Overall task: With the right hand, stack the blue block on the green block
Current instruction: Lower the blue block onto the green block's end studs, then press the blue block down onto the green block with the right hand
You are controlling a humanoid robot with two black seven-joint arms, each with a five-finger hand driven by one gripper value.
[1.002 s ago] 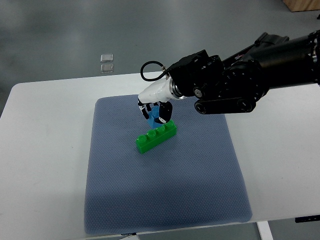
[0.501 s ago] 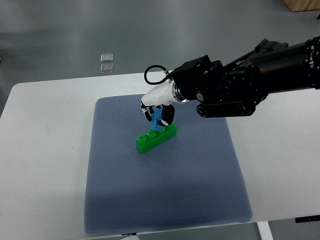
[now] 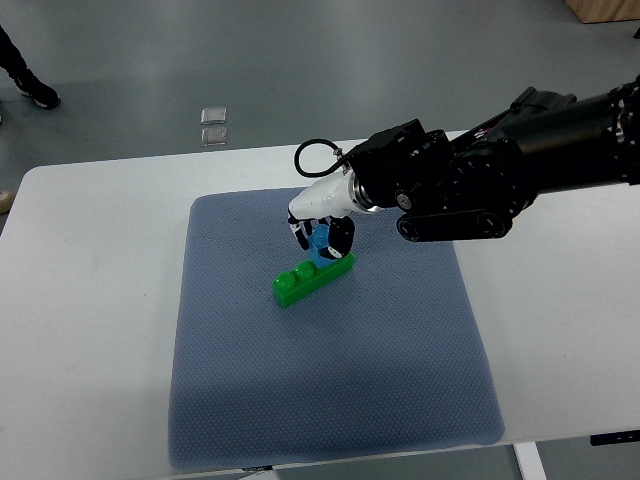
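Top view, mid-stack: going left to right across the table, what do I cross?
White table → grey mat → green block → right robot hand gripping the blue block → black forearm.

Bright even overhead light, soft shadows on the mat [image 3: 330, 370], sharp focus, perhaps slight edge softness
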